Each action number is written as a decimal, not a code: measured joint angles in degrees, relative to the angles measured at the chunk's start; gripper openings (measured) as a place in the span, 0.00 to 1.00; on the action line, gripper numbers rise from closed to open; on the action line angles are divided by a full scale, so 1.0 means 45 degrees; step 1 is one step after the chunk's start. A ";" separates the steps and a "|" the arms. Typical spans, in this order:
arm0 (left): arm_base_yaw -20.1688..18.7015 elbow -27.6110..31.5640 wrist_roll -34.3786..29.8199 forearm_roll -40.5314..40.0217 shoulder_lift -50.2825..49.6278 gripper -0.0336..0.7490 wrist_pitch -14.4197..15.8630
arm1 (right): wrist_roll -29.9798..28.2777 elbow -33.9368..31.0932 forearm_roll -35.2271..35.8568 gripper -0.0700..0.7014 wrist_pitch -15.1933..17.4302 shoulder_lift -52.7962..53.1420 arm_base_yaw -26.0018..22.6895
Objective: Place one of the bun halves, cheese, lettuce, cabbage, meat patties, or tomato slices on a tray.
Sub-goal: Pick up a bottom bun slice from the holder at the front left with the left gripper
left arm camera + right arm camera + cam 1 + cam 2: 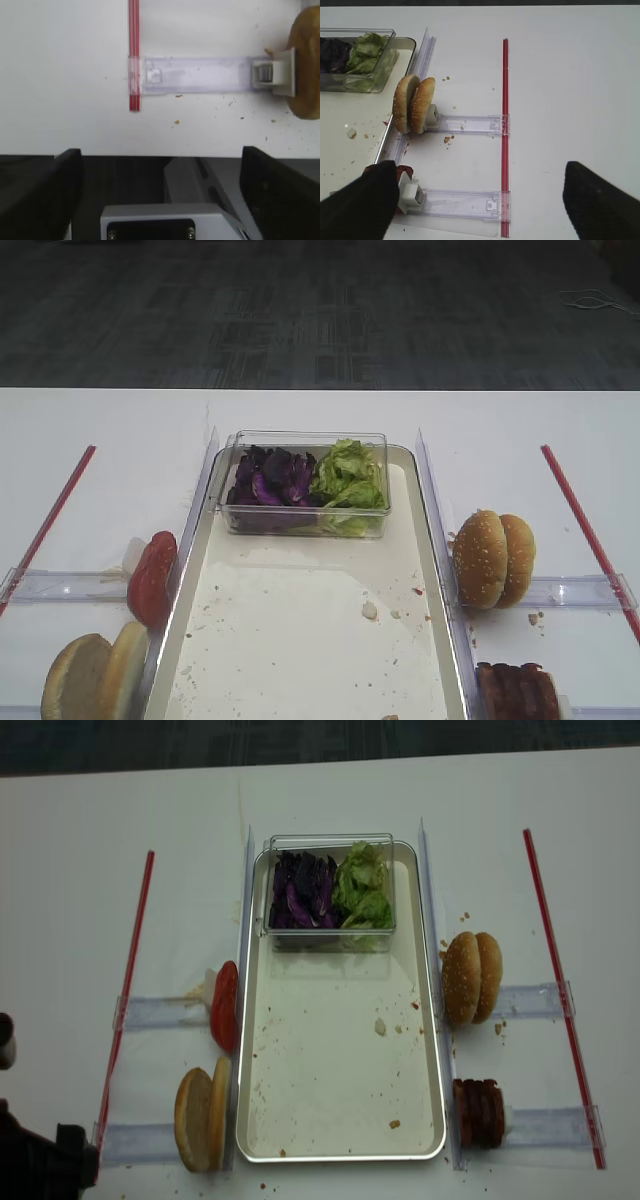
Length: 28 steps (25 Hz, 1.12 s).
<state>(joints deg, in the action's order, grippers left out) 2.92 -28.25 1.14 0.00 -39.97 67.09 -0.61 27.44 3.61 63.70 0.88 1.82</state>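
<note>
Both black grippers gape wide, holding nothing: left gripper at the white table's near edge, right gripper over bare tabletop. The cream-faced bun halves stand beside the rimmed cream-white metal tray.

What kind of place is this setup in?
Probably a lab-style burger assembly station: a white table with a rectangular cream metal tray, sesame-seeded golden buns in clear holders, and red tape lines, above grey office carpet.

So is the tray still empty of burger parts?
Yes. The tray holds only crumbs and the clear box of cabbage and lettuce.
</note>
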 joint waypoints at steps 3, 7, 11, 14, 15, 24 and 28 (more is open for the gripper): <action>0.0000 -0.0072 0.0000 -0.0069 -0.1372 0.83 -0.0045 | 0.0000 0.0000 0.0000 0.98 0.0000 0.0000 0.0000; 0.0000 -0.0099 0.0000 -0.0094 -0.2625 0.83 -0.0126 | 0.0000 0.0000 0.0000 0.98 0.0000 0.0000 0.0000; 0.0000 -0.0099 -0.0024 -0.0167 -0.3059 0.83 -0.0175 | 0.0000 0.0000 0.0000 0.98 0.0000 0.0000 0.0000; 0.0000 -0.0099 -0.0069 -0.0188 -0.3059 0.83 -0.0175 | 0.0000 0.0000 0.0000 0.98 0.0000 0.0000 0.0000; 0.0000 -0.0099 -0.0077 -0.0188 -0.3059 0.83 -0.0175 | 0.0000 0.0000 0.0000 0.98 0.0000 0.0000 0.0000; 0.0000 -0.1517 -0.0102 -0.0188 -0.3538 0.83 -0.0388 | 0.0000 0.0000 0.0000 0.98 0.0000 0.0000 0.0000; 0.0000 -0.2603 -0.0108 -0.0188 -0.4804 0.83 -0.0172 | 0.0000 0.0000 0.0000 0.98 0.0000 0.0000 0.0000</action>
<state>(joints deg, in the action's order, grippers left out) 2.92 -39.96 0.65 -0.85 -61.59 66.32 -0.61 27.44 3.61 63.70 0.88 1.82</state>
